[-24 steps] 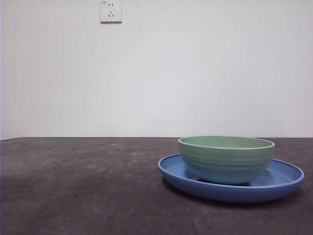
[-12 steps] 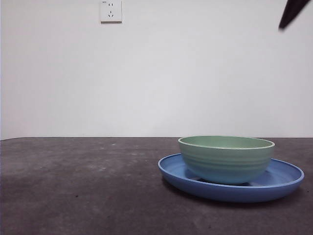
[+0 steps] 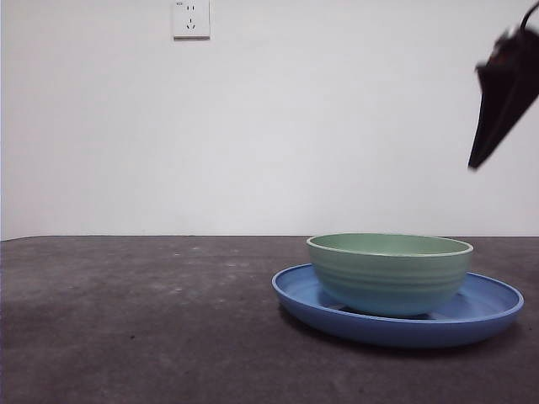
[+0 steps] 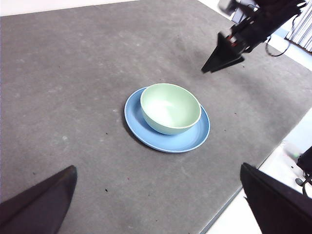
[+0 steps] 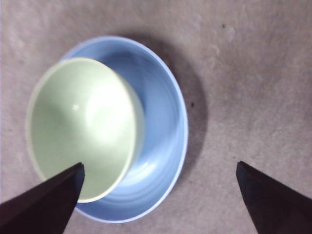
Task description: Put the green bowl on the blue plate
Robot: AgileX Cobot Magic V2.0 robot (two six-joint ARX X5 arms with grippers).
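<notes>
Bowl: green bowl (image 3: 389, 273) sits upright inside the blue plate (image 3: 488, 303), resting on its floor, off-centre toward one side of the rim.
Plate: flat on the dark grey table (image 3: 143, 320), with the bowl as its only load.
Right gripper: right gripper (image 5: 158, 195) hangs in the air above the plate, jaws spread wide, nothing between them, touching neither dish; it shows as a dark tip high above the plate's edge in the front view.
Left gripper: left gripper (image 4: 158, 200) is well apart from the plate, high over the table, jaws spread wide and empty.
Wall: white, with a socket (image 3: 191, 18) far above the plate.
</notes>
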